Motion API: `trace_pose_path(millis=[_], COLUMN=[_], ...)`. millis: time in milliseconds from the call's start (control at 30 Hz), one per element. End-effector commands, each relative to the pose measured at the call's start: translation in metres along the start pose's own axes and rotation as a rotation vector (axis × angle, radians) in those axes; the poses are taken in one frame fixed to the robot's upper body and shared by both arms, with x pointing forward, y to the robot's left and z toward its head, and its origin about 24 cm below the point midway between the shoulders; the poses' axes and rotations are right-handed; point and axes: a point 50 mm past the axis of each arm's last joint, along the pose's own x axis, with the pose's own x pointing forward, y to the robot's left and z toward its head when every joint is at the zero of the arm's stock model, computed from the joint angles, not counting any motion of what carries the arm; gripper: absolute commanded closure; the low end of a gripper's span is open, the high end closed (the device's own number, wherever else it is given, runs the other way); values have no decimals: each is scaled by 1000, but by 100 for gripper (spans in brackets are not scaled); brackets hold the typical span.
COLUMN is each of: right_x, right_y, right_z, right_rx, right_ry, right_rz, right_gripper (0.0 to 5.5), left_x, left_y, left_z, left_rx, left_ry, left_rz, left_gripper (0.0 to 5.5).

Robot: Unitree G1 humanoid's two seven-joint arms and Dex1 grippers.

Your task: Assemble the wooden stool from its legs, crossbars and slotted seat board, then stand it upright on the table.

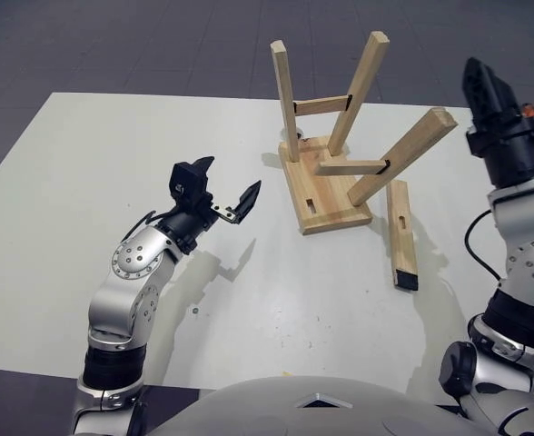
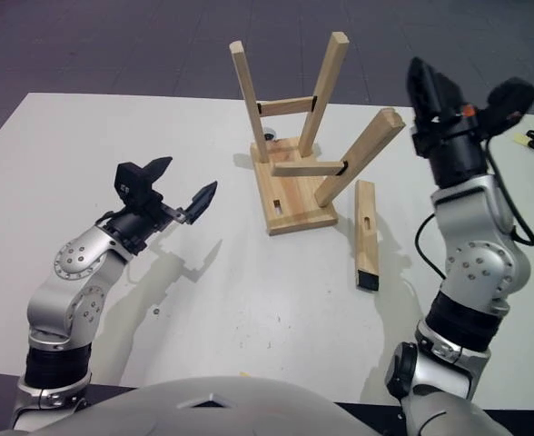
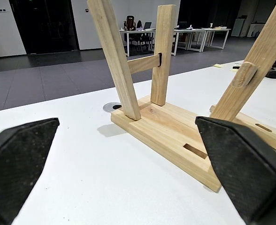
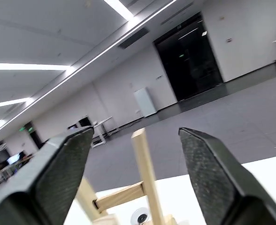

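I am hovering my left tool point(image 1: 231, 178) and raised right tool point(image 2: 469, 86) released and empty, while the slotted seat board point(image 1: 329, 202) is lying upside down on the surface point(image 1: 85, 182) with three legs point(image 1: 403, 154) and two crossbars point(image 1: 321, 104) fitted, the fourth leg point(image 1: 401, 234) lying loose just beside it, so seating that leg and righting the stool seem left.

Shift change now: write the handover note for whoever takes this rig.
Left tool: open, empty, left of the seat board.
Right tool: open, empty, raised, right of the board.
Seat board lies flat on the table; two legs stand in it, joined by a crossbar; a third leg, carrying the second crossbar, stands in it too.
Fourth leg lies loose right of the board.
To do: fit fourth leg, flip upright.
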Motion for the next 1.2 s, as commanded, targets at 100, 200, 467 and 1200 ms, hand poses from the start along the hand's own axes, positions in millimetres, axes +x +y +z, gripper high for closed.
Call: trace_pose_path(millis=[100, 200, 467, 1200], right_x=[-34, -44, -75, -91], right_y=[-58, -52, -39, -60], right_z=[-11, -33, -78, -90], right_rx=[-88, -150, -385, -635], right_ry=[198, 421, 861, 1171], right_rz=[-181, -108, 35, -101], right_gripper=[113, 64, 13, 268], left_x=[-5, -7, -4, -2], left_y=[-1, -2, -7, -16], left_z=[-1, -3, -6, -11], left_rx=[-9, -9, -1, -18], left_ry=[-2, 7, 21, 3], left_rz=[22, 10, -12, 17], left_gripper=[10, 10, 10, 10])
